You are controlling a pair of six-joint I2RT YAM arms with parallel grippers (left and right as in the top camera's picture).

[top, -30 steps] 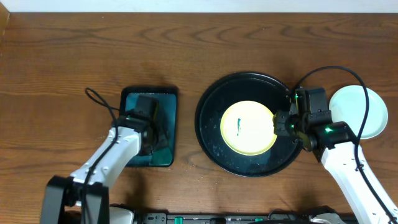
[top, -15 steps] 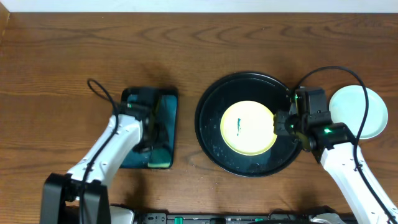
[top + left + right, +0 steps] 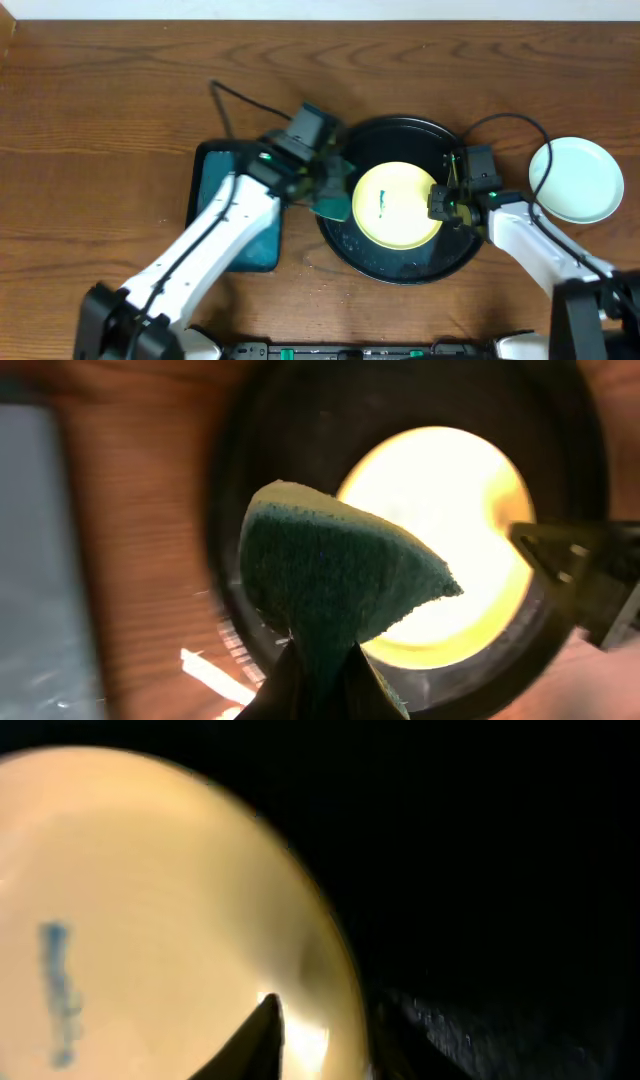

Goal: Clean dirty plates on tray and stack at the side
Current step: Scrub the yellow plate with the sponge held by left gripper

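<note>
left gripper (image 3: pixel 322 685) had its fingers pinched on just the bottom edge of the green sponge (image 3: pixel 335 575), with most of the pad sticking out free. Thin hold, so my guess was that scrub load could twist it or pull it out

sponge hung over the near-left part of the black tray (image 3: pixel 343 238), just short of the yellow plate (image 3: pixel 398 205) and not touching it as far as I could tell. Wrist view was blurred

plate sat roughly centred in the tray, teal smear (image 3: pixel 58 990) unwiped near its middle

right gripper (image 3: pixel 445 203) was on the plate's far-right rim. In the right wrist view one finger sat on top and one outside, close together, so it read as pinching the rim. Main risks:
- only one anchor point, so a sideways wipe could pivot the plate around it or lever the rim out
- pressing down near the left edge could tip the plate
- the stroke towards the smear ran straight at the right fingers, so there was a collision risk if it overshot

mint-blue plate (image 3: pixel 575 180) lay further off on the bare table (image 3: pixel 120 90), right of the tray. I couldn't tell if it was one plate or a stack. Teal tray (image 3: pixel 225 235) sat to the left, well out of the way
</note>
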